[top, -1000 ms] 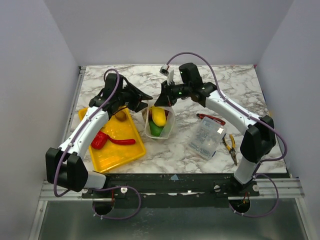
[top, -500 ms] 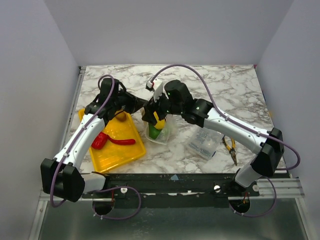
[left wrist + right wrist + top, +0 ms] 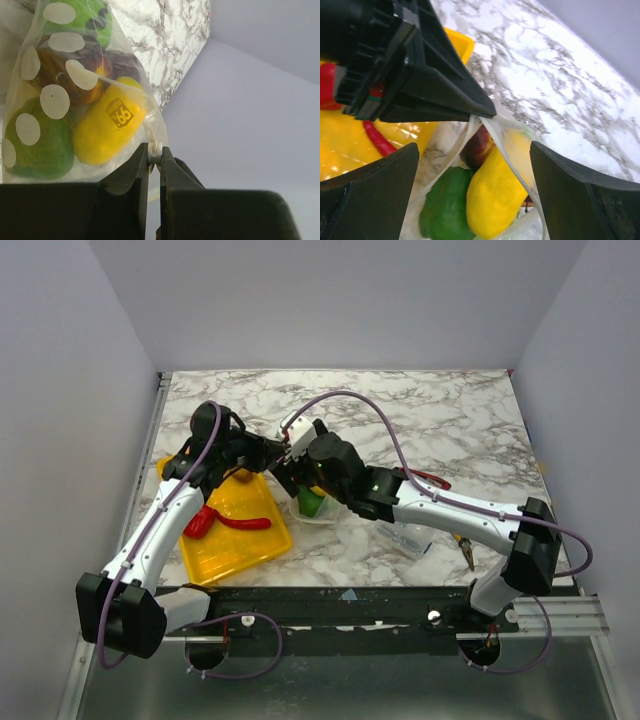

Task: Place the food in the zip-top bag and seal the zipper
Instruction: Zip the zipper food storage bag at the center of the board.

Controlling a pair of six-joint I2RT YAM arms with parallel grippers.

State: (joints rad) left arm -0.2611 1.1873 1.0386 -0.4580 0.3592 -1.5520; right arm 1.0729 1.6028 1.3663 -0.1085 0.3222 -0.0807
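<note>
The clear zip-top bag [image 3: 312, 506] stands on the marble beside the tray. It holds food: a yellow lemon [image 3: 497, 192], a green pepper [image 3: 445, 210] and a dark red fruit [image 3: 480, 145]. My left gripper [image 3: 155, 150] is shut on the end of the whitish zipper [image 3: 509, 156] at the bag's corner; it also shows in the top view [image 3: 275, 459]. My right gripper [image 3: 475, 185] hangs open just above the bag's mouth, one finger on each side and the bag's top edge and my left gripper's tip between them; the top view shows it over the bag [image 3: 298, 478]. The mouth gapes.
A yellow tray [image 3: 235, 545] left of the bag carries a red chili [image 3: 242, 523] and another red piece [image 3: 199, 523]. To the right lie a clear plastic box [image 3: 410, 536], pliers [image 3: 463, 536] and a red-handled tool [image 3: 430, 479].
My right gripper has opened wide and swung left and down over the bag. The left gripper has closed on the zipper's end, and the bag has shifted slightly toward me.
</note>
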